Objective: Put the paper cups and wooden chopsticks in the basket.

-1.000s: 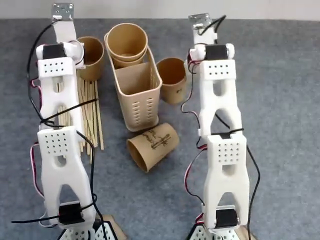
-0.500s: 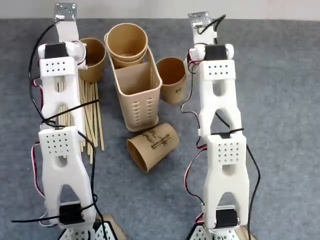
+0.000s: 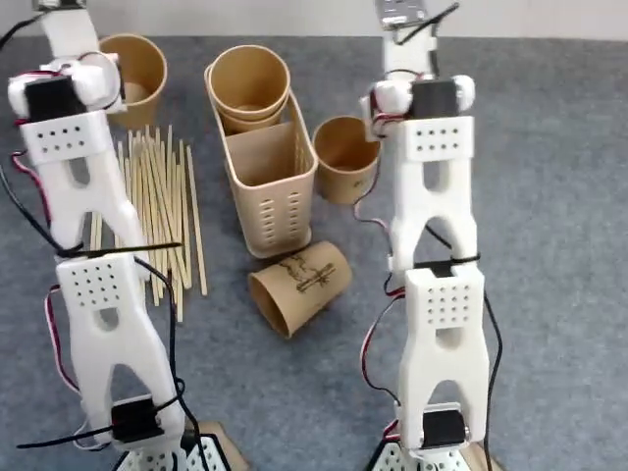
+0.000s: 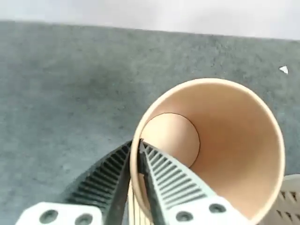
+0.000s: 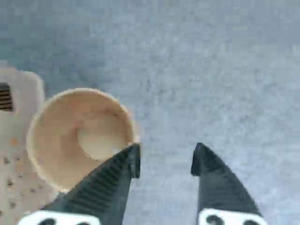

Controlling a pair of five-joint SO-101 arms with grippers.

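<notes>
The held paper cup [image 3: 132,67] is at the far left of the grey carpet [image 3: 549,196], mouth facing up and long axis vertical. I cannot tell whether its base is touching the carpet. The left gripper [image 4: 137,146] is pinching its wall at the rim. One ribbed finger is sitting inside and the other outside, with the jaws nearly together on the thin paper.

On the near side of this cup the wooden chopsticks [image 3: 162,201] are lying in a loose fan. Their long axes are running from far to near, and some sticks are passing under the left arm [image 3: 83,226], which is covering part of the pile.

To their right the basket [image 3: 285,221] is standing upright at the centre. The stacked paper cups [image 3: 248,83] are nesting mouth-up in its far compartment.

Just beside the basket's right wall, the second paper cup [image 5: 79,136] is standing upright with its mouth open to the top. The right gripper [image 5: 166,154] is hovering beside it, partly open and holding nothing. One fingertip is by the cup's rim and the other is over bare carpet. The right arm [image 3: 432,216] is stretching along the carpet on this cup's right.

On the near side of the basket, between the two arms, the fallen paper cup [image 3: 299,287] is lying on its side with its drawing facing up. Its long axis is running diagonally. Its mouth is pointing toward the near left and its base toward the far right.
</notes>
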